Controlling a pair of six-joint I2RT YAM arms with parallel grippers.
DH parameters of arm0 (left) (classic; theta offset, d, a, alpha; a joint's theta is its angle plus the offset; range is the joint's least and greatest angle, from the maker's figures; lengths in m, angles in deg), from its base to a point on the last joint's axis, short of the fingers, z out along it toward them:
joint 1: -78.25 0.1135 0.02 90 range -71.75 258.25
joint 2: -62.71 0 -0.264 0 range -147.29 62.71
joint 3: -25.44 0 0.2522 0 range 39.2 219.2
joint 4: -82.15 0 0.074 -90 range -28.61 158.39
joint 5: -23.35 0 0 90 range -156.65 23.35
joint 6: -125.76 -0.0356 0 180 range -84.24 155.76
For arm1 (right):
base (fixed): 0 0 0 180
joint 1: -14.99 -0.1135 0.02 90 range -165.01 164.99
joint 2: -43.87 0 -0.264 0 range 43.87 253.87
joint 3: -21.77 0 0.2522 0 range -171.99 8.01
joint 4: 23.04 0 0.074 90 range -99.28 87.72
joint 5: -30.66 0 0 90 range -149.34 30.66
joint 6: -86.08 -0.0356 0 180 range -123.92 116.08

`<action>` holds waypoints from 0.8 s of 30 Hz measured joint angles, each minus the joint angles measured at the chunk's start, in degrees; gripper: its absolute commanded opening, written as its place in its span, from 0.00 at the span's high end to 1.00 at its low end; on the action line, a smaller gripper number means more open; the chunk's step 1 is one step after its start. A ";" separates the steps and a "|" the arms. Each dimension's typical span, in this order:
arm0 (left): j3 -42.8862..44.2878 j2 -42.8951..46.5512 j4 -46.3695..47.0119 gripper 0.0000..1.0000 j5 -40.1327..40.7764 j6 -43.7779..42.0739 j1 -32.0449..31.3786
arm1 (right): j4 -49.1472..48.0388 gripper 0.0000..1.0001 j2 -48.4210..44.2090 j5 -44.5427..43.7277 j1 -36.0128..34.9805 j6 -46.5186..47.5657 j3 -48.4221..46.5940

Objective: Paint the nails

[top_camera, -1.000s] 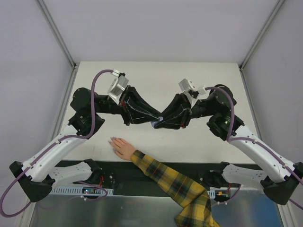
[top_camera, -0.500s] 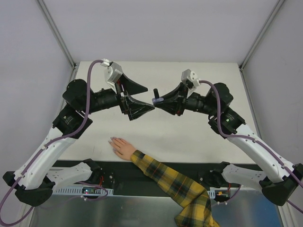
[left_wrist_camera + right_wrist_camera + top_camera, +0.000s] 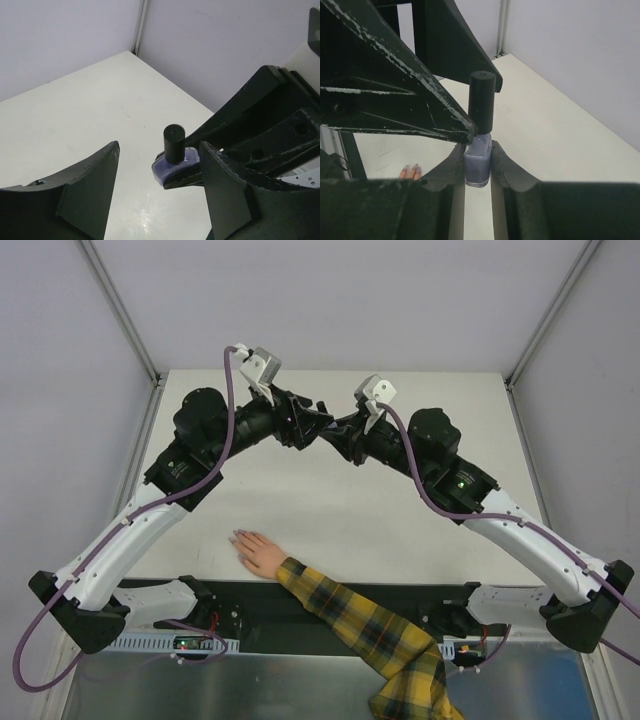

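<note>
Compared with half a second ago, the left arm (image 3: 130,530) and right arm (image 3: 520,540) have both swung towards the far side of the table. Their meeting point now sits further back in the top view, and both elbows are drawn in closer to the centre.

The left gripper (image 3: 160,147) is spread wide. Its two black fingers stand either side of the cap (image 3: 173,142) with clear gaps. They no longer sit short of it as before.

The right gripper (image 3: 478,155) has closed tight on the polish bottle (image 3: 478,169), a small purple one held upright by its body. The black cap projects above the fingers and is screwed on.

The walls (image 3: 330,300) are plain pale grey panels joined at metal corner posts (image 3: 118,305). The table (image 3: 300,510) is an off-white board, matt and unmarked apart from faint scuffs.

The yellow-and-black plaid sleeve (image 3: 370,630) lies diagonally across the near edge, between the two arm bases. The peach mannequin hand (image 3: 260,552) rests flat on the table at the near left, fingers pointing left. It is unmoved.

The nails (image 3: 237,537) sit at its fingertips, well apart from both grippers. They are too small to assess for colour in the top view. The right wrist view shows three fingertips to the left of the bottle.
</note>
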 measured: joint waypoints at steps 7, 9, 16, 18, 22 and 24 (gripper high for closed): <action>-2.43 0.66 3.76 0.50 0.63 0.26 0.00 | 0.94 1.00 1.20 -3.63 -2.84 1.99 -0.28; -3.39 1.03 4.09 0.60 0.70 0.48 0.00 | 0.96 1.00 1.20 -4.46 -3.76 2.34 -0.31; -5.81 2.51 6.03 1.00 -2.36 1.62 -0.11 | 2.08 1.00 1.27 -6.03 -5.46 2.67 -0.66; -6.12 2.97 6.51 1.00 -4.48 1.66 0.00 | 1.75 1.00 1.22 -5.68 -5.53 2.64 -0.66; -6.47 3.52 7.93 1.00 -11.47 0.70 1.16 | 1.79 1.00 0.35 3.78 -2.43 1.16 -0.66; -6.47 3.45 9.84 1.00 -17.16 0.81 1.95 | 1.09 1.00 -0.15 13.62 1.09 -1.33 -0.55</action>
